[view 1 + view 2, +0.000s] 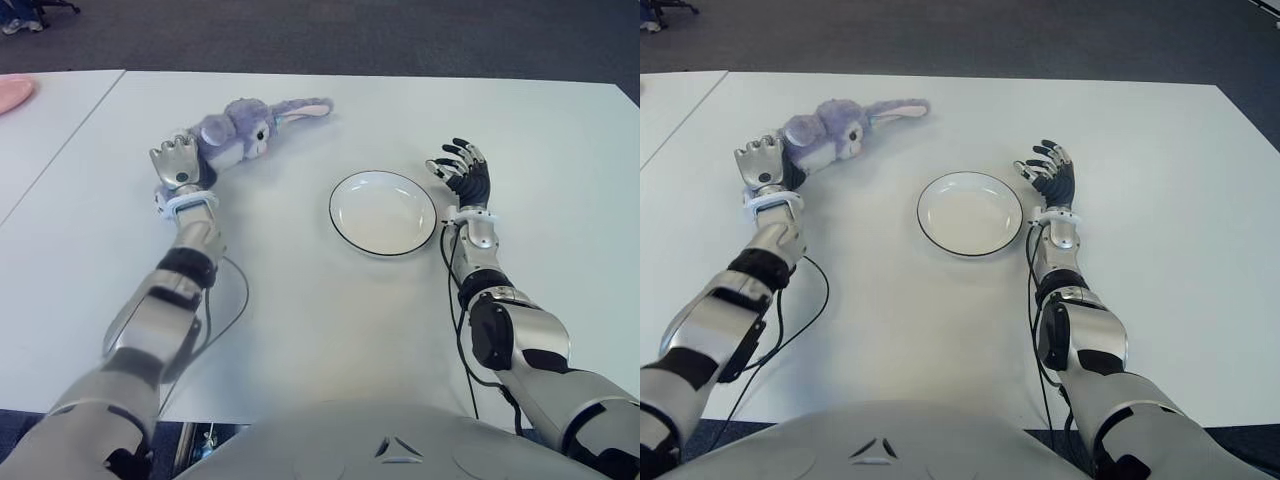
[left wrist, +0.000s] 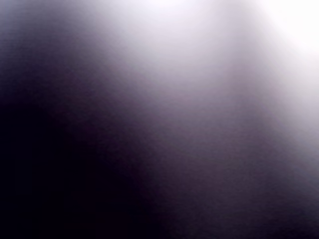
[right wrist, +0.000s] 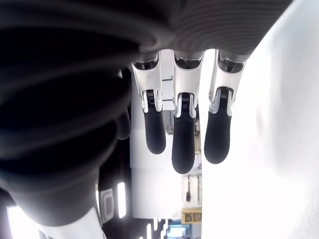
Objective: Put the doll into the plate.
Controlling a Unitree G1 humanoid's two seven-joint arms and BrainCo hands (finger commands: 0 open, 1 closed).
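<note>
The doll (image 1: 245, 126) is a purple plush rabbit lying on the white table (image 1: 300, 330) at the far left, its long ears pointing right. My left hand (image 1: 177, 162) is at the doll's rear end with its back facing up and its fingers curled into the plush. The left wrist view shows only blurred purple fur close up. The plate (image 1: 383, 213) is white with a dark rim, holds nothing, and sits at the table's middle right. My right hand (image 1: 462, 170) stands just right of the plate, its fingers (image 3: 183, 144) spread and holding nothing.
A pink object (image 1: 14, 93) lies on the neighbouring table at the far left. Black cables (image 1: 235, 300) run along both forearms over the tabletop. Dark floor lies beyond the table's far edge.
</note>
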